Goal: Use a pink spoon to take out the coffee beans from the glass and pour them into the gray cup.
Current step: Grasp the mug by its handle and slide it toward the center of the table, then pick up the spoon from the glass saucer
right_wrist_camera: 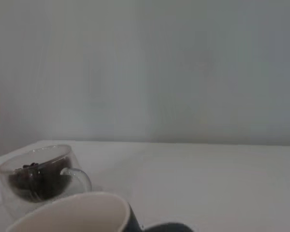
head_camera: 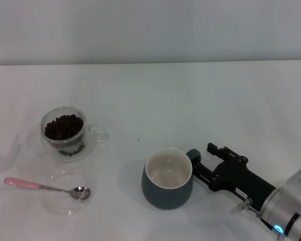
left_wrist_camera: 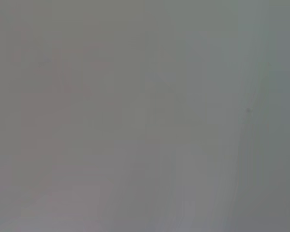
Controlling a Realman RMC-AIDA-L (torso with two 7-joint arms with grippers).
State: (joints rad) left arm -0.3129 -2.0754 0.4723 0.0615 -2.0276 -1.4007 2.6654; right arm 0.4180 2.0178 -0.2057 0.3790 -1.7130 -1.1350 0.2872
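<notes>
The gray cup (head_camera: 167,179) stands at the front centre of the table, its cream inside bare; its rim (right_wrist_camera: 72,212) also shows in the right wrist view. My right gripper (head_camera: 201,158) lies right beside the cup's handle, open, fingers apart and holding nothing. At the left stands the glass (head_camera: 64,132), holding the coffee beans (head_camera: 63,125); the right wrist view shows the glass (right_wrist_camera: 36,180) beyond the cup. The pink spoon (head_camera: 25,184) lies in front of the glass, its bowl resting on a clear dish. The left gripper is out of view.
A flat clear glass dish (head_camera: 60,203) sits at the front left under the spoon's bowl. The white table (head_camera: 190,100) runs back to a pale wall. The left wrist view shows only a blank grey surface.
</notes>
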